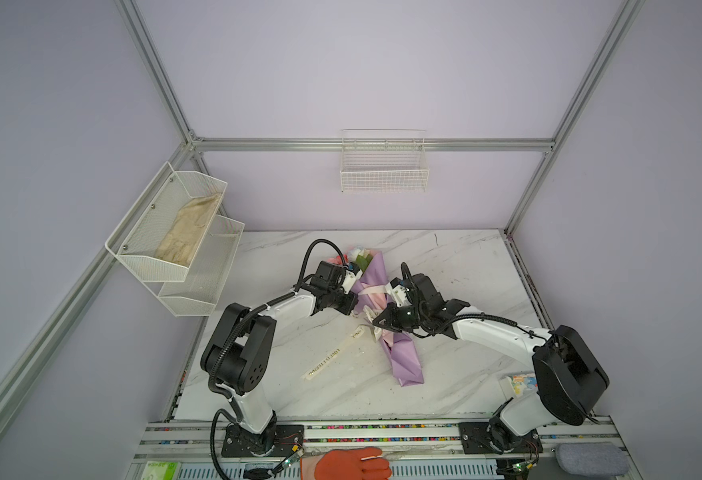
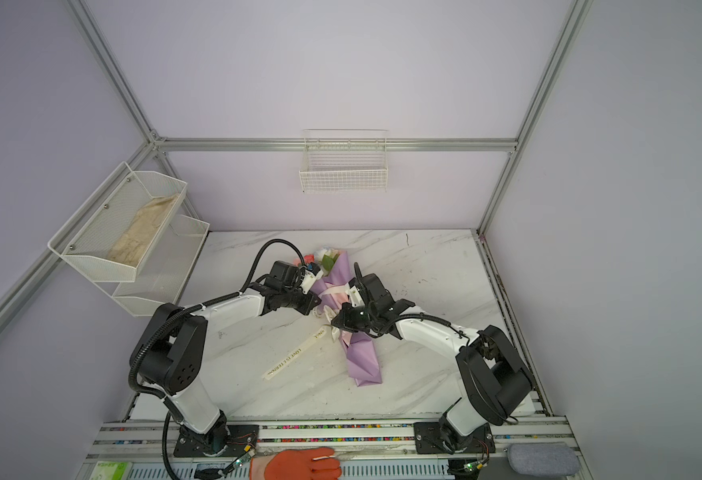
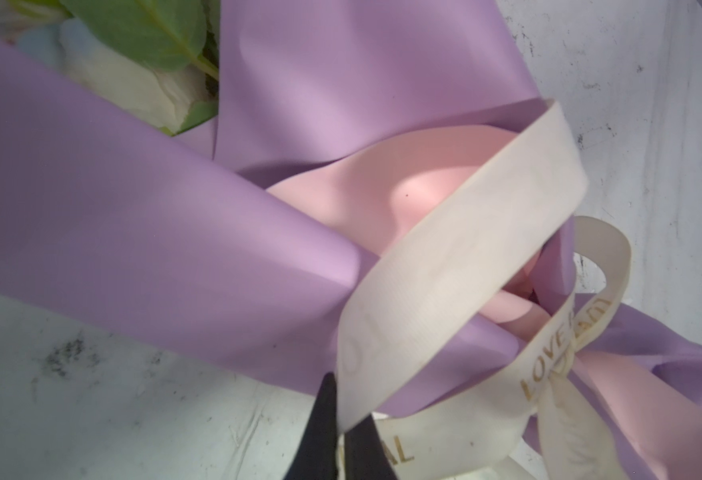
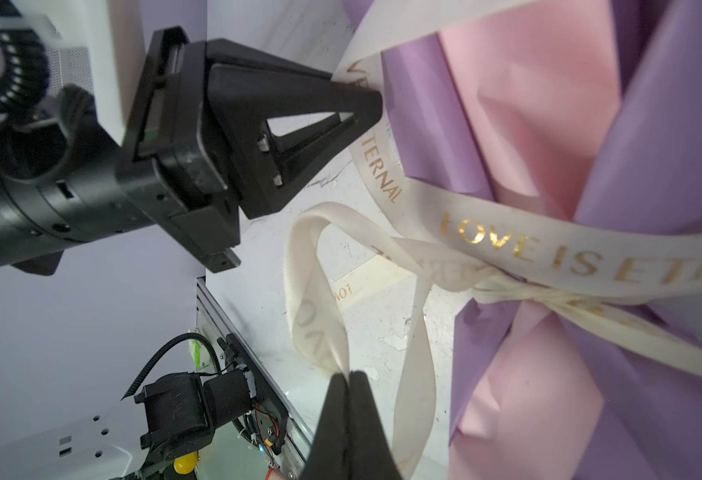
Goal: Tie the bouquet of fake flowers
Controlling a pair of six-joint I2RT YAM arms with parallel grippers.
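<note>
The bouquet (image 1: 404, 360) (image 2: 364, 362) lies on the marble table in lilac paper (image 3: 133, 208) with a pink inner face. The fake flowers (image 1: 357, 255) (image 2: 325, 257) poke out of its far end; a green leaf (image 3: 146, 33) shows. A cream lettered ribbon (image 3: 445, 249) (image 4: 507, 245) goes round its waist to a knot (image 4: 503, 289). Its loose tail (image 1: 327, 360) trails on the table. My left gripper (image 1: 356, 308) (image 3: 343, 428) is shut on a band of that ribbon. My right gripper (image 1: 376, 322) (image 4: 348, 376) is shut on a ribbon loop (image 4: 305, 291) beside the knot.
A white mesh shelf (image 1: 170, 232) with a beige cloth hangs on the left wall. A wire basket (image 1: 384, 166) hangs on the back wall. An empty orange glove (image 1: 349, 463) rests on the front rail, a grey pad (image 1: 590, 459) at the right. A colourful box (image 1: 519, 384) sits by the right arm.
</note>
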